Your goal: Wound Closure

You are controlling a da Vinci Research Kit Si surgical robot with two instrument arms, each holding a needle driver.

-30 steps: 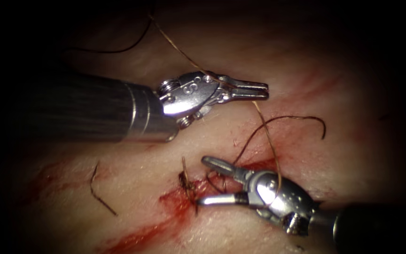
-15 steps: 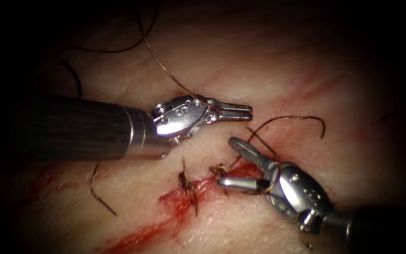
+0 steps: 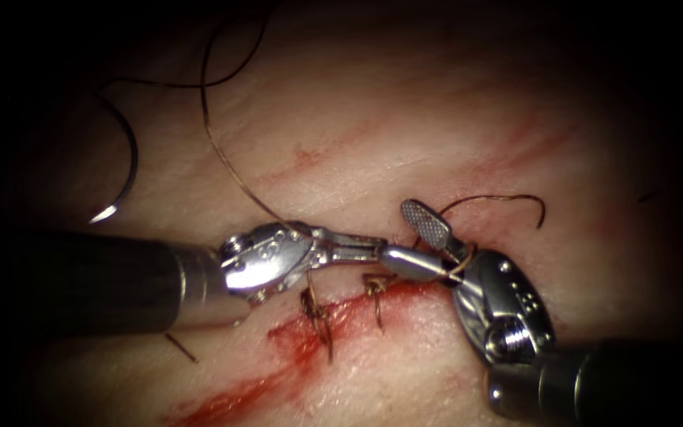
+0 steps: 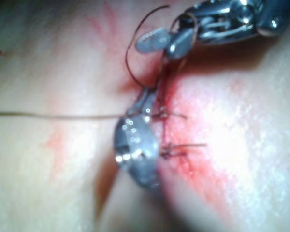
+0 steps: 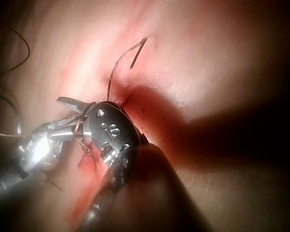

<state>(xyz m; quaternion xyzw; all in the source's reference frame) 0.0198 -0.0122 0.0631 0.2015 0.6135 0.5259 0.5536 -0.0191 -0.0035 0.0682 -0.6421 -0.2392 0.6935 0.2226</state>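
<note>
While the left tool [image 3: 373, 249] reaches in from the left with its jaws closed, their tip sits right against the lower jaw of the right tool [image 3: 414, 241], just above the cut [image 3: 333, 316]. I cannot tell for sure whether the left jaws pinch the thread [image 3: 223, 158] or simply rest on it; the strand climbs away from the tool's wrist and arcs off to the upper left. Over on the right, the jaws are spread wide, 1 pointing up, 1 lying level toward the left tool, with thread looped around their base and nothing clamped between them. A free tail of thread [image 3: 507, 199] curls out above that tool. The needle [image 3: 124, 170] lies loose on the tissue [image 3: 405, 119] at far upper left, well apart from both tools, held by neither and not in the tissue. Along the cut, 2 stitches [image 3: 318, 312] stand side by side, red fluid [image 3: 247, 391] running down to the lower left. A cut end of thread [image 3: 179, 348] lies below the left shaft.
</note>
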